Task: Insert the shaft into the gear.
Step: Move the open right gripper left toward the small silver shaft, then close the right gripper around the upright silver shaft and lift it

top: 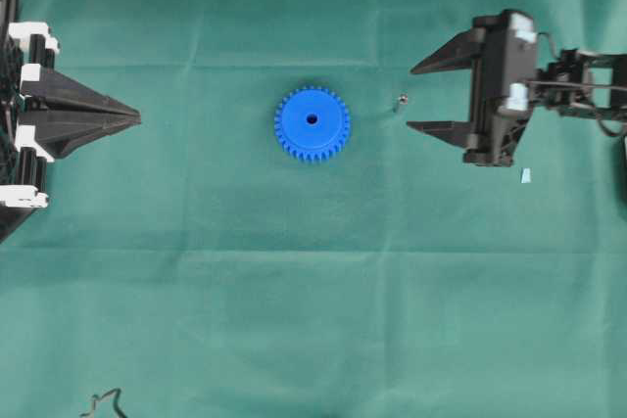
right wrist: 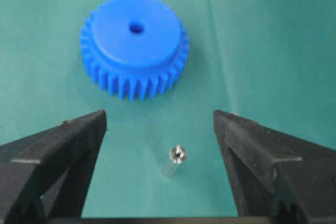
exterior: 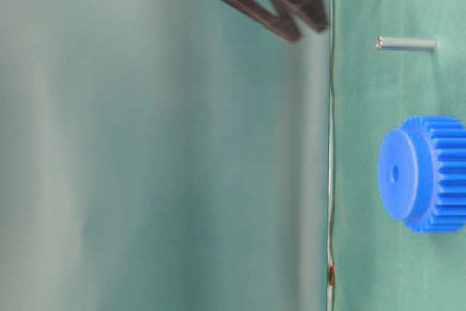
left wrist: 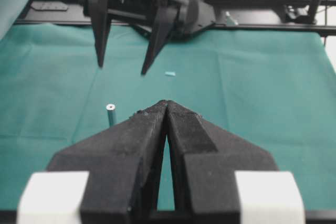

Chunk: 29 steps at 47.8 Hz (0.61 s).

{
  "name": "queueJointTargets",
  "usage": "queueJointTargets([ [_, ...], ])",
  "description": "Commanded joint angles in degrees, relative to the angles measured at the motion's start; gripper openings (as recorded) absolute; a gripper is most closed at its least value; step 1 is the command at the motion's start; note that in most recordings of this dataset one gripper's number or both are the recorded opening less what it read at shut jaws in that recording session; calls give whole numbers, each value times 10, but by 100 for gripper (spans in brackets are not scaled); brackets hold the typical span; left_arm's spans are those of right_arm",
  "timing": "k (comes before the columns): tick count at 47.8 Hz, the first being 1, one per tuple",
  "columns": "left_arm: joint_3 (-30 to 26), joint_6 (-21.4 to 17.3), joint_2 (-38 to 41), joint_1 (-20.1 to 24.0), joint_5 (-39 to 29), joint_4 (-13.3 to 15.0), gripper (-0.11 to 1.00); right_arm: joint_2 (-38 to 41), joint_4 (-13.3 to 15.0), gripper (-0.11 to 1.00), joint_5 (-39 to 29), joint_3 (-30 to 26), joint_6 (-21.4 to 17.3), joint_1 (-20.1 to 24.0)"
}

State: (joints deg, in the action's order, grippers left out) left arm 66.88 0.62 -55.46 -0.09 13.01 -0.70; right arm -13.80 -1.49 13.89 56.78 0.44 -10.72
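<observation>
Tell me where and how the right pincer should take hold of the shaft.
Grip the shaft on its upper half, coming down from above. It stands upright on the cloth beside the gear, so its round sides are free all around. The open right pincer has yet to straddle it; closing there leaves the bottom end free for the hole.

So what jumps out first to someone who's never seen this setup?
The bright blue gear lying flat mid-table on the green cloth. Just beside it stands a tiny silvery shaft, upright. The right gripper gapes wide open towards it, while the left gripper sits shut, far off.
</observation>
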Motion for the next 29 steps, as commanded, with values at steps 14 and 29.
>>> queueJointTargets([
  [14, -14, 0, 5, -1, 1, -1, 0, 85, -19, 87, 61, -13, -1, -10],
  [29, -15, 0, 5, -1, -4, -2, 0, 113, -25, 85, 71, -12, -1, -16],
])
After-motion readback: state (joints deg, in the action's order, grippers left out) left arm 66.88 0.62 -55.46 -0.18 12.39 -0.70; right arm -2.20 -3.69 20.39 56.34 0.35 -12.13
